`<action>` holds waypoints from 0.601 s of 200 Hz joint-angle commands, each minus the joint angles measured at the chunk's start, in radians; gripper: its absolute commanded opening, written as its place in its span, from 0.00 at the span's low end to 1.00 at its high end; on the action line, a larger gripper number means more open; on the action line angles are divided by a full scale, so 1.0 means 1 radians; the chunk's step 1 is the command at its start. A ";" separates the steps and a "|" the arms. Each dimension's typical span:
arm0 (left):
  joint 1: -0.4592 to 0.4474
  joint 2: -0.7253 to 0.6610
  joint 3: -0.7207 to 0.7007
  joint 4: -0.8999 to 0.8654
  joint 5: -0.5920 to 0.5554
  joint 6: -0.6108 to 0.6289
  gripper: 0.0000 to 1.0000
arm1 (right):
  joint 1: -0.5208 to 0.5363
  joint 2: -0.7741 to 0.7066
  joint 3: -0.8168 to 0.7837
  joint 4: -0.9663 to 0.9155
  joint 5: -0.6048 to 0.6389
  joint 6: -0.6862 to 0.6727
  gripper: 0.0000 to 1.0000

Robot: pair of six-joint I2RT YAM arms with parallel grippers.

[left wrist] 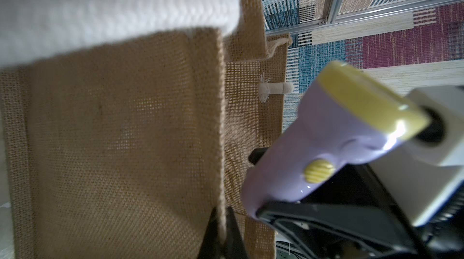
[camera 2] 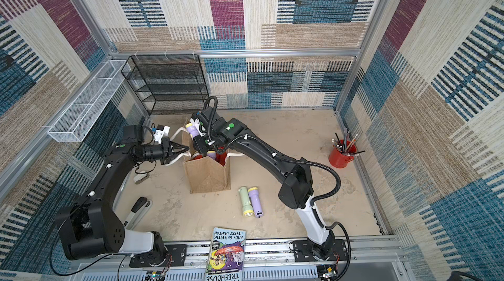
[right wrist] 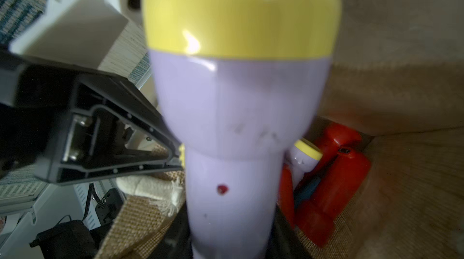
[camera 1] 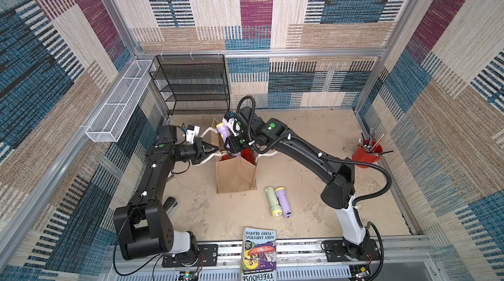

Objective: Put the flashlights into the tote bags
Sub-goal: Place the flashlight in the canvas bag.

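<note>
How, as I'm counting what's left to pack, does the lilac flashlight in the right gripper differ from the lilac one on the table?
The held flashlight is clamped in the right gripper over the mouth of the bag; the table flashlight lies loose beside a green flashlight. The held one is tilted head-up; the table one lies flat. Both are lilac with yellow heads.

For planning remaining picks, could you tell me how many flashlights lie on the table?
2: green flashlight and lilac flashlight, side by side near the bag; others may be hidden.
</note>
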 commanded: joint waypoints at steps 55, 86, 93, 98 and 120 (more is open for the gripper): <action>0.001 -0.002 -0.003 0.034 0.052 -0.008 0.00 | 0.001 -0.078 -0.312 0.136 -0.079 0.032 0.35; 0.001 -0.003 -0.005 0.035 0.052 -0.008 0.00 | 0.001 -0.075 -0.371 0.127 -0.081 0.057 0.35; 0.001 -0.001 -0.005 0.035 0.052 -0.008 0.00 | 0.001 -0.071 -0.382 0.122 -0.080 0.063 0.35; 0.000 -0.002 -0.005 0.035 0.052 -0.007 0.00 | 0.001 -0.068 -0.388 0.120 -0.079 0.066 0.35; 0.000 -0.004 -0.006 0.035 0.052 -0.007 0.00 | -0.001 -0.053 -0.398 0.099 -0.030 0.081 0.37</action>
